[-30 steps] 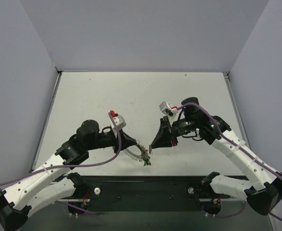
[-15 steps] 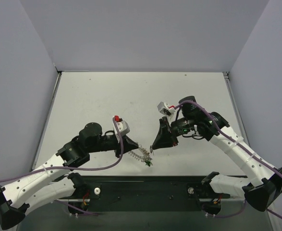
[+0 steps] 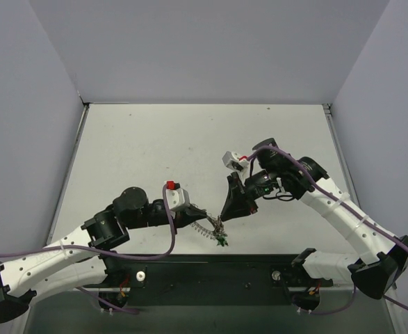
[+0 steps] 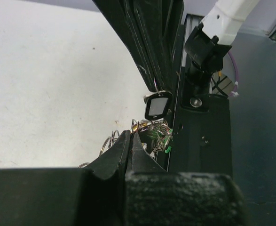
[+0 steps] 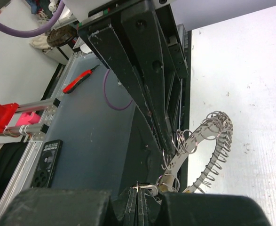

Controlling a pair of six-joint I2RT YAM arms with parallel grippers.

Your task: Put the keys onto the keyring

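The keyring (image 3: 202,227) is a large silvery ring strung with small wire loops, held well above the table's near edge. My left gripper (image 3: 198,219) is shut on its band; the ring's wire shows on both sides of the closed tips in the left wrist view (image 4: 110,139). A cluster of keys with green heads (image 3: 221,241) hangs from the ring (image 4: 159,134). My right gripper (image 3: 222,218) points down beside the ring and is shut on a black-headed key (image 4: 157,106). In the right wrist view the keyring (image 5: 216,141) curves right of my shut right gripper (image 5: 139,189).
The black base rail (image 3: 210,268) runs along the table's near edge right under both grippers. The white table (image 3: 190,146) stretches behind them, bounded by grey walls. Purple cables (image 3: 169,236) loop off both arms.
My left gripper has moved right and nearer with the keyring, its wrist turning. My right gripper has moved slightly nearer and closed in on the ring with the key.
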